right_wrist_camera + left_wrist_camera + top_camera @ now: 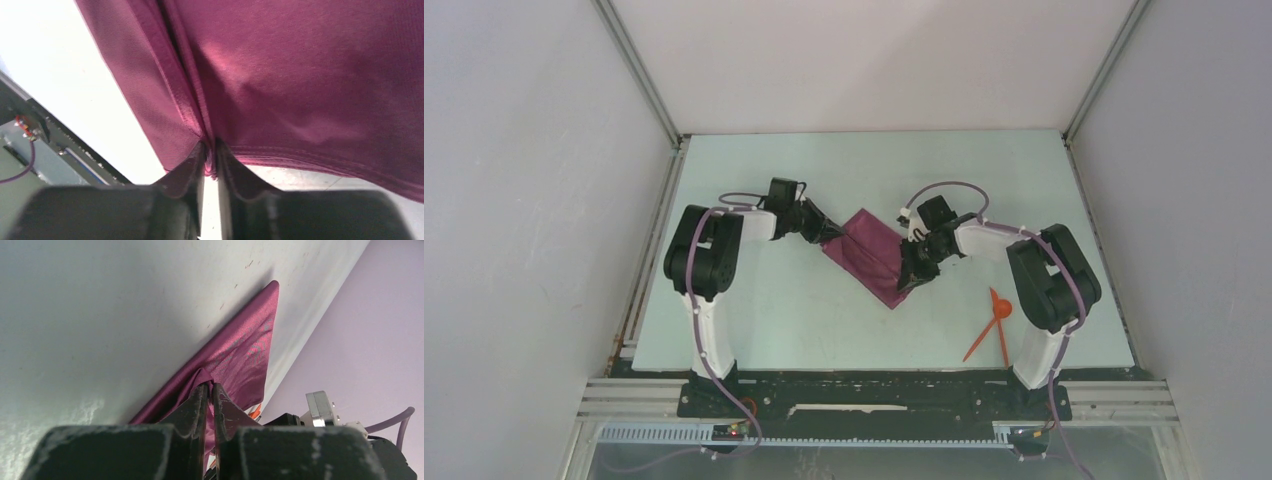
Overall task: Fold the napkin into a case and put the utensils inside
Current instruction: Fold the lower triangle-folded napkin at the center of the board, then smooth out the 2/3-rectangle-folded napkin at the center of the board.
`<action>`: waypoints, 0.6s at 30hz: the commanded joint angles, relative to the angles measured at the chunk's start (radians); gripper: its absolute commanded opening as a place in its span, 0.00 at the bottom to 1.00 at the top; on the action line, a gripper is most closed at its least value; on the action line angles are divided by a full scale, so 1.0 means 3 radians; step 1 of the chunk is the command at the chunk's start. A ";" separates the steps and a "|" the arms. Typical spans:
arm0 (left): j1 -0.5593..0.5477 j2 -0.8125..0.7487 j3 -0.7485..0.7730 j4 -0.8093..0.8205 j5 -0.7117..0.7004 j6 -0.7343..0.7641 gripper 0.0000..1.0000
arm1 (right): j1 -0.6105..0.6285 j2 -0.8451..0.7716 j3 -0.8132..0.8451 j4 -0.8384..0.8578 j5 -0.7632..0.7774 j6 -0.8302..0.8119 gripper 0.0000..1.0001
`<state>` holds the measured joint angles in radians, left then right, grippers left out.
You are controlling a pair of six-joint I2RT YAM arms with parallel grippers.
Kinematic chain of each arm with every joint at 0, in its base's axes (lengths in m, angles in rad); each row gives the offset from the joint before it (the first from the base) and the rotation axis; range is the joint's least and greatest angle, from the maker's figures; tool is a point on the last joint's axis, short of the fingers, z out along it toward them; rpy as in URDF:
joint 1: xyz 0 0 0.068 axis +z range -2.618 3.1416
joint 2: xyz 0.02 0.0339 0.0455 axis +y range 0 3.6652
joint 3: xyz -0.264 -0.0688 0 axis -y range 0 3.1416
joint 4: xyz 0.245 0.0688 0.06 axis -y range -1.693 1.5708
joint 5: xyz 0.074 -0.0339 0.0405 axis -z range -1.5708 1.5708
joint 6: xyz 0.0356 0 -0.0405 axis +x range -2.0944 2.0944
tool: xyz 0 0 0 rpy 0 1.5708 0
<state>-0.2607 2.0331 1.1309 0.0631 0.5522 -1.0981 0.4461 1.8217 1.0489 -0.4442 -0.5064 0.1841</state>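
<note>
Seen from above, a plum-purple napkin (869,255) lies folded in a rough diamond at the middle of a pale tabletop (774,320), one corner pointing toward the arms. The left arm (714,250) reaches in from the left, and the left jaws are clenched on the napkin's left edge. The left wrist view shows a small pleat of cloth pinched between the tips. The right arm (1049,270) reaches in from the right, and the right jaws grasp the napkin's near right hem. The right wrist view shows the tips almost together with the stitched edge caught between them. Two orange-red utensils (999,315), a spoon and a slim stick, lie crossed on the tabletop near the right arm's base, apart from the napkin.
</note>
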 commanded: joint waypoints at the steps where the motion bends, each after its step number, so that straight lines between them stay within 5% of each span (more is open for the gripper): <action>1: 0.0004 0.0055 0.0127 0.0025 -0.0027 0.0076 0.10 | 0.0033 -0.0302 0.0097 -0.0250 0.0439 0.0068 0.35; 4: 0.0005 0.0061 0.0126 0.0025 -0.0030 0.0077 0.10 | 0.0183 -0.0688 0.0219 -0.0474 0.1089 0.0122 0.62; 7: 0.0005 0.0068 0.0137 0.0025 -0.0020 0.0084 0.10 | 0.0226 -0.0874 0.0226 -0.0357 0.0836 0.0309 0.75; 11: 0.0005 0.0065 0.0142 0.0024 -0.0028 0.0077 0.10 | 0.0310 -0.0522 0.0105 0.0466 -0.0482 0.0676 0.77; 18: 0.0005 0.0037 0.0146 0.0025 -0.0028 0.0110 0.14 | 0.0082 -0.0021 -0.0154 0.1792 -0.1322 0.1136 0.82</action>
<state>-0.2607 2.0445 1.1412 0.0608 0.5522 -1.0973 0.5304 1.7611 1.0496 -0.1810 -0.6907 0.4091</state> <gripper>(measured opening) 0.108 0.814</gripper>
